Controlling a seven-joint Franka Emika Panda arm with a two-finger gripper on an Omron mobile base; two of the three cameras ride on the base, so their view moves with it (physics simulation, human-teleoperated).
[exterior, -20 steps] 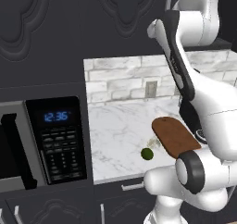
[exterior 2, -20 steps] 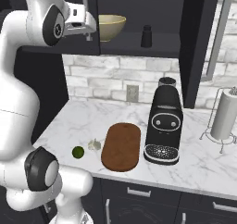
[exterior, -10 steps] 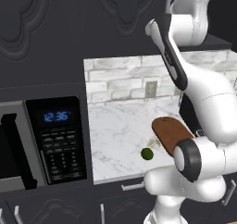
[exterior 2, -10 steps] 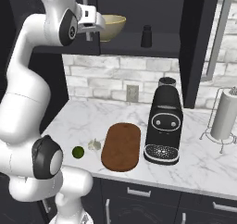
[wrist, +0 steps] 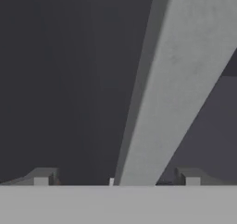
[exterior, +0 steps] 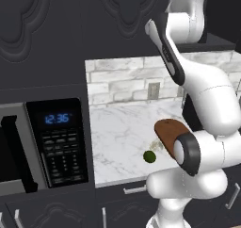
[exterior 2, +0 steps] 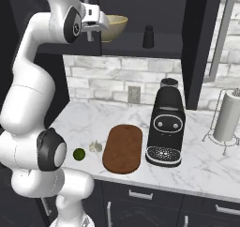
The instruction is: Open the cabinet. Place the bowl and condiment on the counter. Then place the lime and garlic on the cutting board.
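Now that the arm has swung higher, we find the hand (exterior 2: 101, 23) just beside the bowl (exterior 2: 114, 27) on the cabinet (exterior 2: 140, 43) shelf. Fingers (wrist: 44, 176) stand apart, holding nothing; we judge gripping the left cabinet door's handle comes next.

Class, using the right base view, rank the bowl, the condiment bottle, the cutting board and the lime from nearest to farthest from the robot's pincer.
1. Bowl, on the cabinet shelf beside the pincer.
2. Condiment, farther right on that shelf.
3. Cutting board, down on the counter.
4. Lime, near the counter's front edge.

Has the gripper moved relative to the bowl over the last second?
Yes. In the right base view the gripper has shifted rightward and now overlaps the left side of the bowl on the cabinet shelf.
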